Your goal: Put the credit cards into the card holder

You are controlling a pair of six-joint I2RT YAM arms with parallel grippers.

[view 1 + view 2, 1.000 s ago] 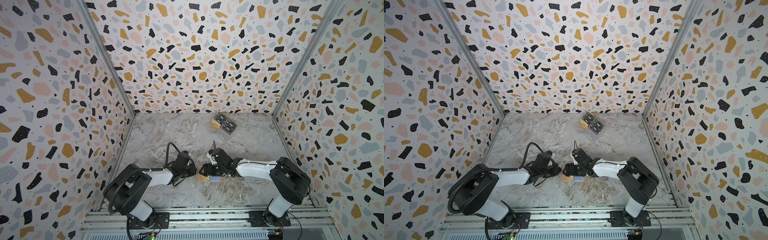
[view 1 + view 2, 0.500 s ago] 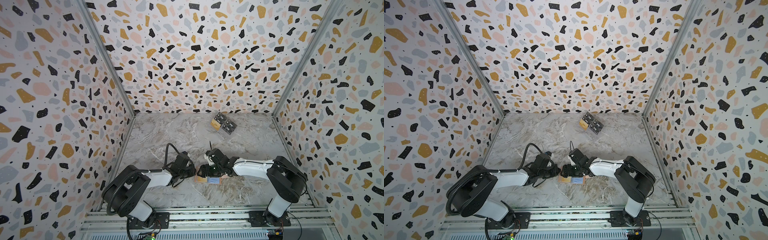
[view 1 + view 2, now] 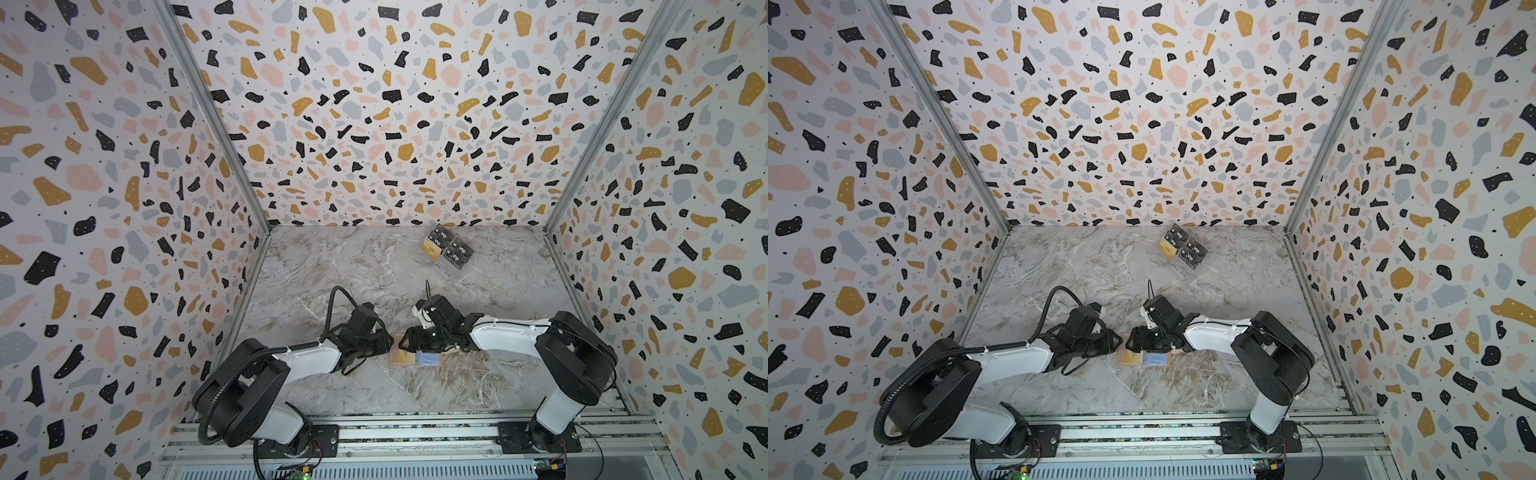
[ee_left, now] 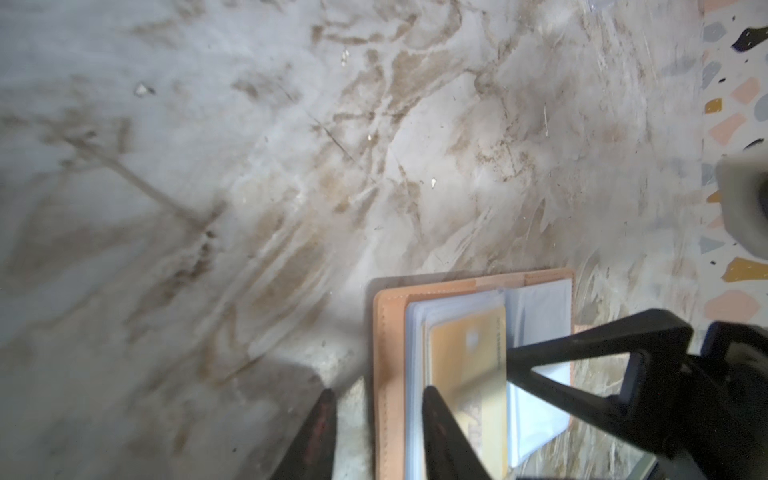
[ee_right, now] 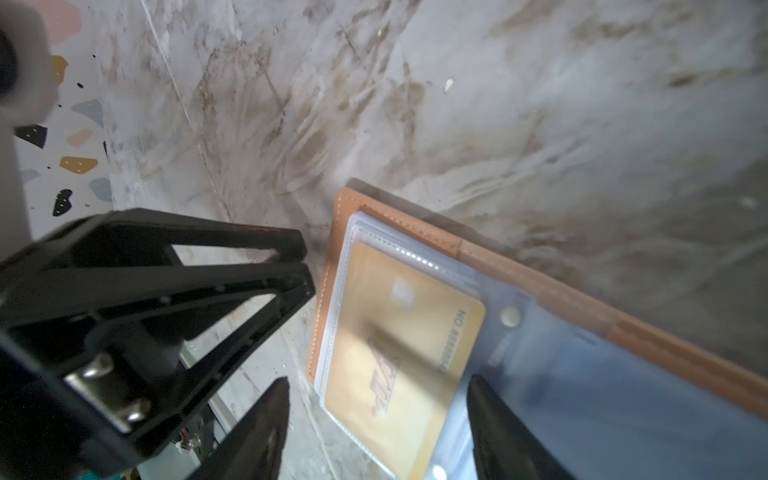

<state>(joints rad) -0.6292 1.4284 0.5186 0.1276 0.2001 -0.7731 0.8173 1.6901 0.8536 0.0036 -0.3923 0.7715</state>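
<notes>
Only the top views show the loose credit cards [image 3: 446,251] lying far, right of centre. Wrist views show a gold card [image 5: 399,357] sleeved in the open tan card holder [image 5: 561,291]. Left gripper [image 4: 378,399] and right gripper [image 5: 380,386] stand parted, grasping nothing.

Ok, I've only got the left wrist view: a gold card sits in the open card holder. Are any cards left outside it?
Observer: Yes. Both top views show credit cards, black and gold, grouped near the back wall.
Operator: And the right-hand jaws, open or shut? My view doesn't settle it.
Observer: The right wrist view shows the right gripper open, straddling the gold card in the card holder.
</notes>
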